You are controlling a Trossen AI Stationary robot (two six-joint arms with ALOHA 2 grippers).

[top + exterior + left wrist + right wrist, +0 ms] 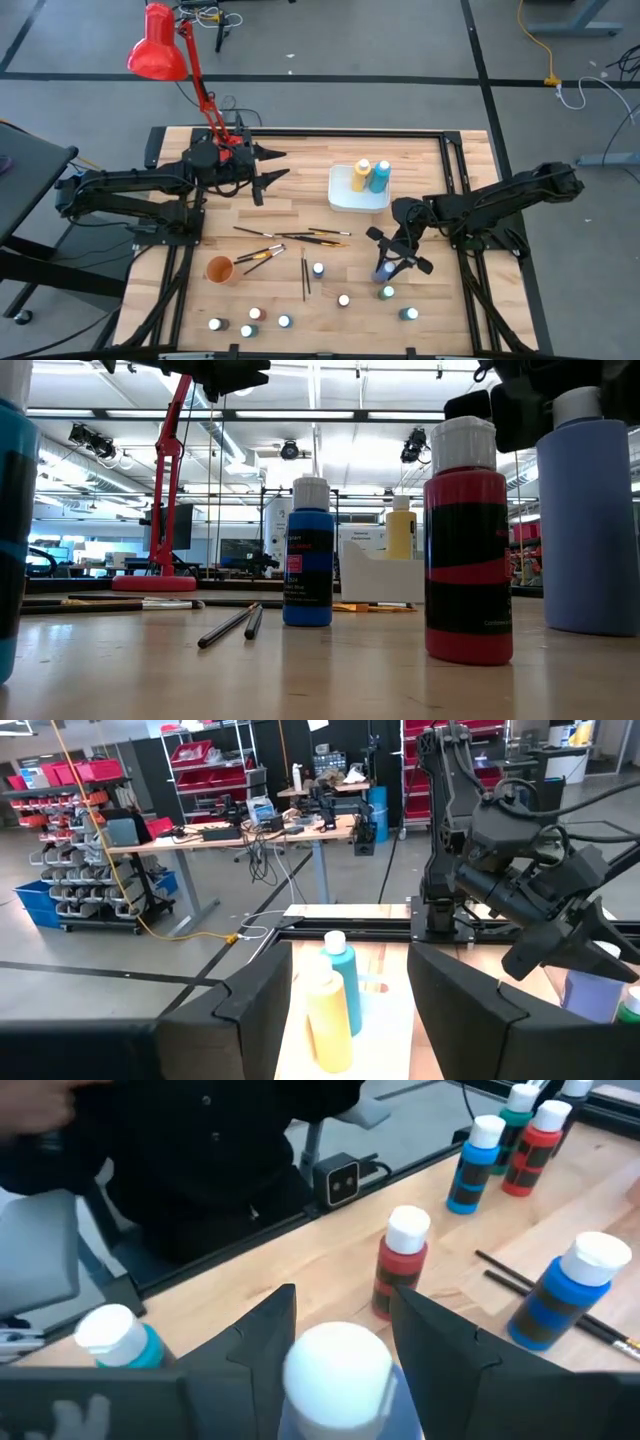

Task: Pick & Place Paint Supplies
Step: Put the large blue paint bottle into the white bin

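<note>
My right gripper [398,252] [340,1305] is open and low over a pale blue, white-capped paint bottle [383,270] [590,510] that stands on the table. Its fingers are on either side of the white cap [337,1365], and I see no hold. My left gripper [268,170] [350,958] is open and hovers left of the white tray [345,200]. It faces the yellow bottle [325,1015] and the teal bottle [345,985] standing in the tray. Several dark-handled brushes [290,237] lie flat mid-table. Other small bottles stand toward the near edge [283,321].
An orange cup [219,269] stands near the brushes on the left. A red bottle [402,1270], a blue one [565,1290] and a teal one [120,1342] stand close around the right gripper. A red desk lamp [160,45] stands on its base at the far left edge.
</note>
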